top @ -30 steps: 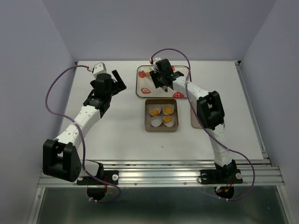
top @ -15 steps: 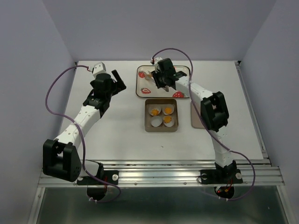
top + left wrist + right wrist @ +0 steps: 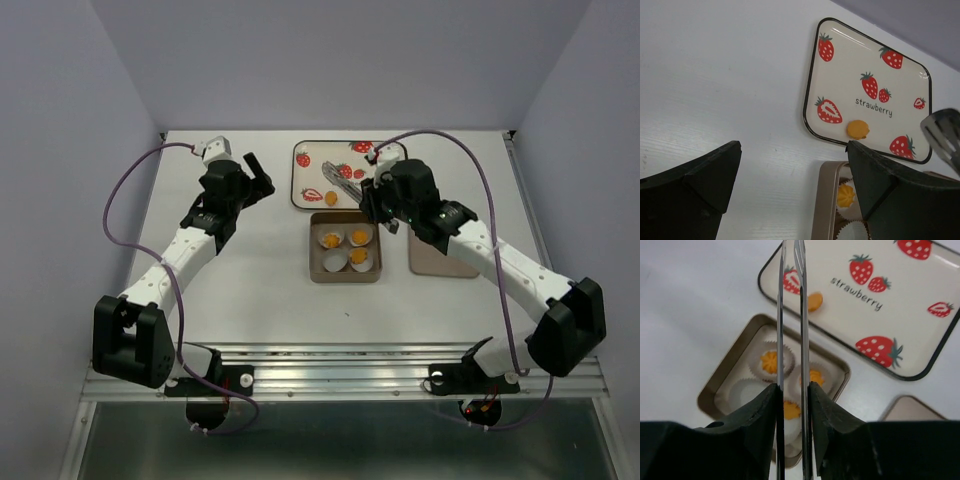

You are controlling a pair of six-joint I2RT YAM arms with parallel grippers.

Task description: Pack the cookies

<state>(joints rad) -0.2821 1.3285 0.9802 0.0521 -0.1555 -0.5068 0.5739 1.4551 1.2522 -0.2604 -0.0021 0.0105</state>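
Cookies (image 3: 858, 129) orange-yellow; tray (image 3: 850, 65) cream, red strawberry print, black rim; tin (image 3: 710, 399) gold; cups (image 3: 742, 389) white; tongs (image 3: 802, 340) silver.

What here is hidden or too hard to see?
- Right wrist view: the tongs run off the top edge, so their tips are cut off; the right gripper covers the near corner of the tin.
- Left wrist view: the left gripper and the bottom edge hide most of the tin, showing one packed cookie.
- Top view: the right arm covers part of the flat tan piece.
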